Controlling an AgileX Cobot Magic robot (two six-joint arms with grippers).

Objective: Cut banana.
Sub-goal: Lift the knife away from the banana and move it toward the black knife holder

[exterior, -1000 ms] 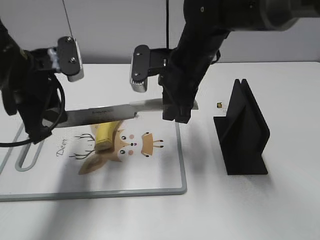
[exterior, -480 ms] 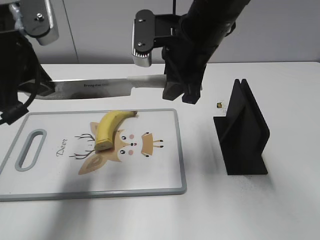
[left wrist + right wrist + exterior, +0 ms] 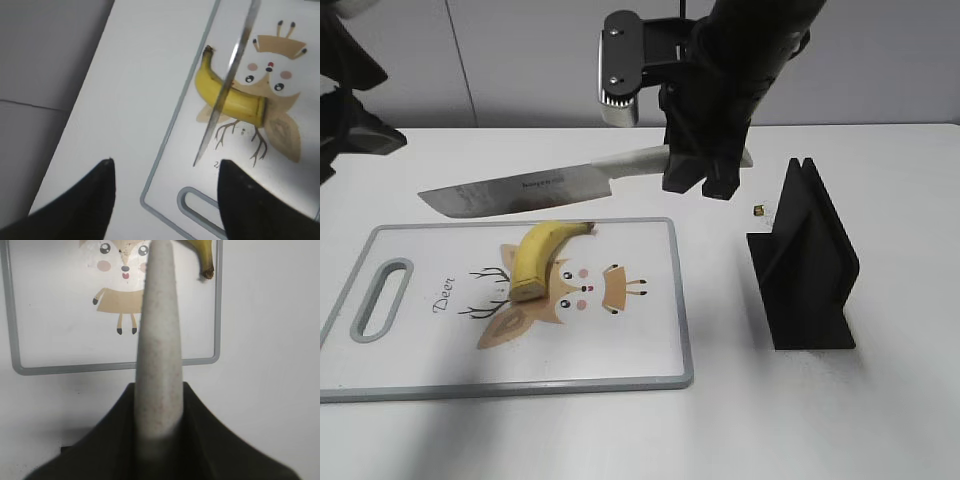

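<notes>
Right hand (image 3: 705, 180): clamped on knife (image 3: 535, 187), airborne above banana (image 3: 533, 257). Left hand (image 3: 162, 200): wide, empty. Risk: unsteadied banana rolling under blade.

We saw even, bright indoor light in all three views; in the exterior view the black stand (image 3: 805, 262) threw only a soft shadow on the white table (image 3: 880, 420), and a faint grey shadow lay over the cutting board (image 3: 620, 350); the knife blade (image 3: 510, 190) showed a mild sheen, without hard glare; the left wrist view was slightly soft, its dark fingers (image 3: 250, 200) blurred; in the right wrist view the close knife handle (image 3: 157, 345) was out of focus.
</notes>
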